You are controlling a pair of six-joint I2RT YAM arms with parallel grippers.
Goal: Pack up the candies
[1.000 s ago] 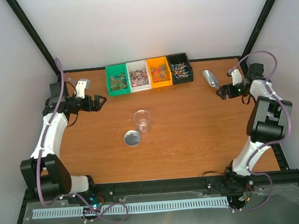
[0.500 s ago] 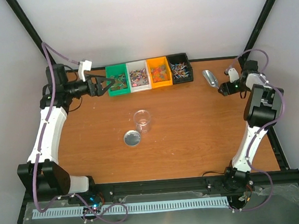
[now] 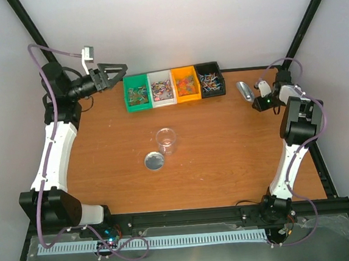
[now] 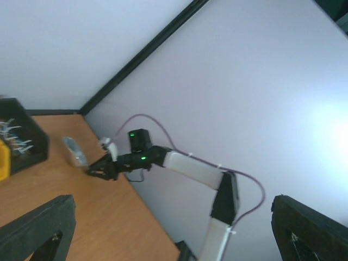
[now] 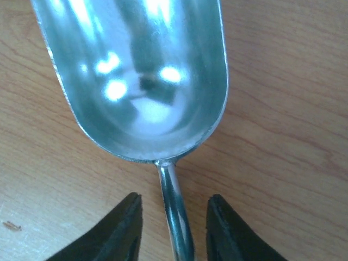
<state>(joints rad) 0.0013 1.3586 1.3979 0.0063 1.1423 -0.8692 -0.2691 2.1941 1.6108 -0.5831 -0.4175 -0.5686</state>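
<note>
The candies [image 3: 161, 90] lie sorted in four small bins [image 3: 127, 95] set in a row at the far edge of the counter [image 3: 226, 156]. A clear jar [image 3: 166, 140] stands mid-counter, its round lid [image 3: 154, 161] just beside it. The left end effector [image 3: 122, 73] hangs in the air left of the bins, fingers spread wide. The right end effector [image 5: 174, 197] straddles the handle [image 5: 175, 187] of a metal scoop [image 5: 147, 70] lying on the counter, with a narrow gap on each side.

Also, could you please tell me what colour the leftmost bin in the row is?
The leftmost bin is green, shown best in the top external view.
</note>
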